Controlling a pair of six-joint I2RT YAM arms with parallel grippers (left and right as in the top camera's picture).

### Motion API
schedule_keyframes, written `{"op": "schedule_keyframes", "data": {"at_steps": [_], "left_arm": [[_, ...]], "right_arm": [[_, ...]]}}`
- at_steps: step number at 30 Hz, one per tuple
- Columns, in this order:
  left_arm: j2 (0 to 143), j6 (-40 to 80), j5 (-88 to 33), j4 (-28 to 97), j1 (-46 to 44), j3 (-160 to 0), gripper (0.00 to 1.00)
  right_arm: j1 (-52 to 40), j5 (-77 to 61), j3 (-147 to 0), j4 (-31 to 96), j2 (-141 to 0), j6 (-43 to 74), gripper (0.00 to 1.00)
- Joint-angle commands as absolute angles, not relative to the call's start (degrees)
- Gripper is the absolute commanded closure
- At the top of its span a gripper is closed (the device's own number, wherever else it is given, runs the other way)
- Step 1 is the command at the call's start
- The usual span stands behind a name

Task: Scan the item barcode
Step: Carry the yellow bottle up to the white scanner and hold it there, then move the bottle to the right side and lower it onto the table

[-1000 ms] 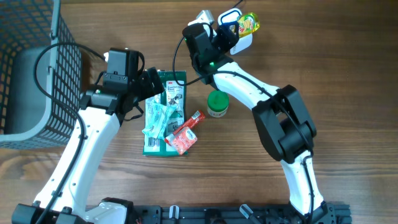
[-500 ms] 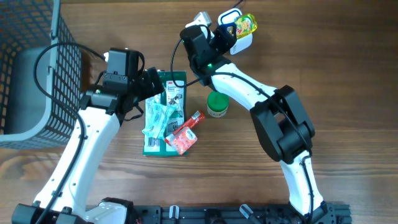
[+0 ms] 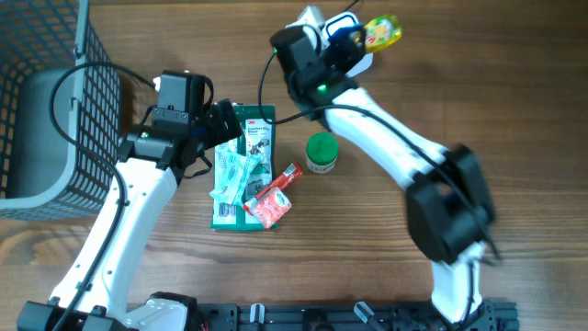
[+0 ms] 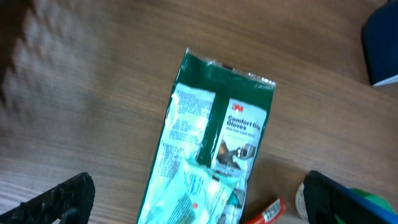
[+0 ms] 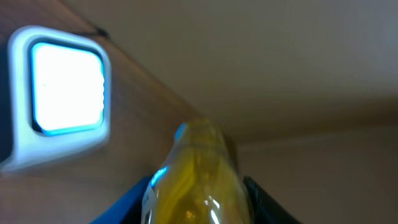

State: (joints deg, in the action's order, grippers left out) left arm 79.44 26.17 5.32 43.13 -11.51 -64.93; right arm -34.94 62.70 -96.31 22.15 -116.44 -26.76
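Overhead, we see our right gripper part-closed around the yellow pouch, holding it just to the right of the scanner. Our left gripper stands spread to its widest with nothing between the fingers, hovering over the green glove pack, well to the scanner's left. From the right wrist, the pouch shows beside the scanner's lit window.

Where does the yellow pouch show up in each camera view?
Overhead: yellow pouch at the top, right of centre.
Left wrist: not in it.
Right wrist: bottom centre, blurred.
Shared landmark: white scanner beside it, in the overhead and right wrist views.
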Motion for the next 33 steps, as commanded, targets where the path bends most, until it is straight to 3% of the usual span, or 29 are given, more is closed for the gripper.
{"op": "schedule_keyframes", "data": {"at_steps": [1, 5, 11, 23, 33], "left_arm": [[79.33, 25.71, 5.89, 42.96, -11.22, -64.95, 0.0], [79.33, 25.69, 5.89, 42.96, -11.22, -64.95, 0.0], [79.33, 25.71, 5.87, 42.96, -11.22, -64.95, 0.0], [79.33, 25.71, 5.89, 42.96, -11.22, -64.95, 0.0], [79.33, 25.71, 5.89, 42.96, -11.22, -64.95, 0.0]], "right_arm": [[-34.74, 54.83, -97.06, 35.79, -103.88, -6.39, 0.96], [-30.17, 34.65, -97.06, 57.43, -96.14, 11.77, 0.96], [-19.73, 20.56, -94.3, 72.25, -96.12, 16.71, 0.95], [-8.78, 18.92, -74.5, 57.01, -96.16, 16.45, 0.92], [0.6, 1.08, -72.73, 50.72, -96.16, 8.95, 0.94]]}}
